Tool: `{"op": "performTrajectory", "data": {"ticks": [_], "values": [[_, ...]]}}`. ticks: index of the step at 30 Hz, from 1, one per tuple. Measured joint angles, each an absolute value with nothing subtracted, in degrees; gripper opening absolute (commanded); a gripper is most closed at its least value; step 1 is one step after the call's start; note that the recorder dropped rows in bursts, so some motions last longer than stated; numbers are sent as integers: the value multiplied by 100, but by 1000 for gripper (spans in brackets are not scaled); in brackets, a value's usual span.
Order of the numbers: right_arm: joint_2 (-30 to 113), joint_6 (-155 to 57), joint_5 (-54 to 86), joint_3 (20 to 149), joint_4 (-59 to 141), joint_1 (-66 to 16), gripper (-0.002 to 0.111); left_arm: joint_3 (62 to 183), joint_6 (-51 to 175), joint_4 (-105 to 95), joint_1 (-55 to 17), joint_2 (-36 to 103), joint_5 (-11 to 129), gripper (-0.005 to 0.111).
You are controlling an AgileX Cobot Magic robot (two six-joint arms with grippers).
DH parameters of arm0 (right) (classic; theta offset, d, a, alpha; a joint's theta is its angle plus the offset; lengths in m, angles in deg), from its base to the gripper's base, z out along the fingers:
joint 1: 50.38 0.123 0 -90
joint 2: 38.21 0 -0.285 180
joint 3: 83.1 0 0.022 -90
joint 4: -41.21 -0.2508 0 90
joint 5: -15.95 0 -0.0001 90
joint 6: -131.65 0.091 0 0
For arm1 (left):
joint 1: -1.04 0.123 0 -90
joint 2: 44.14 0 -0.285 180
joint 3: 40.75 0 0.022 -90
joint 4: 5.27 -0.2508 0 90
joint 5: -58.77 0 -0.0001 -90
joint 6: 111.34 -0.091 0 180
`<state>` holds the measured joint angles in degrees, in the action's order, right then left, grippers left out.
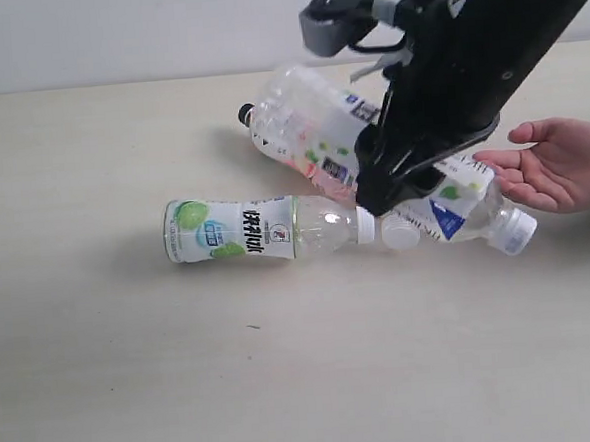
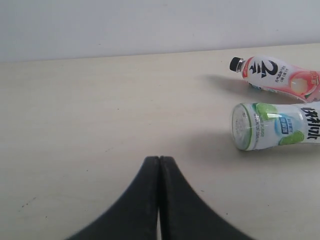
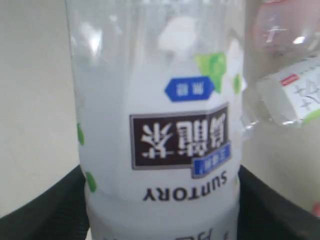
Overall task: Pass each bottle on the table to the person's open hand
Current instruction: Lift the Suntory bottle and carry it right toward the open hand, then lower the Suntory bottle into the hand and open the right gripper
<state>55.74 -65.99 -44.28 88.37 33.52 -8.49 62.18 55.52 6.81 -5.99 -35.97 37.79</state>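
R gripper (image 3: 162, 210) jaws clamped on leafy bottle (image 1: 464, 206) | we see it well above bench (image 1: 134, 371), long axis left-right, cap twd open hand (image 1: 562, 165) | L gripper (image 2: 159, 164) jaws together

In the exterior view the right arm (image 1: 466, 60) covers the middle of the leafy bottle (image 1: 455, 211) and one end of the pink bottle (image 1: 289, 121) (a lone white cap (image 1: 400, 237) beside it probably belongs to a bottle otherwise hidden). The person's hand (image 1: 562, 165) is cut off at the wrist by the picture's edge.
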Motion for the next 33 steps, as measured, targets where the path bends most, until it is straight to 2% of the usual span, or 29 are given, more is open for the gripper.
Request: {"op": "performTrajectory", "data": {"ticks": [3, 6, 12, 33], "values": [[5217, -5721, -4319, 8837, 3685, -1134, 0, 6218, 5552, 681, -599, -3597, 3779, 0], [5109, -5127, -4248, 8837, 3938, -2039, 0, 6218, 5552, 681, -599, -3597, 3779, 0], [5174, -4483, -4185, 8837, 3979, -2918, 0, 6218, 5552, 681, -599, -3597, 3779, 0], [6727, -3501, -4126, 8837, 5100, -3151, 1, 6218, 5552, 681, -599, -3597, 3779, 0]]}}
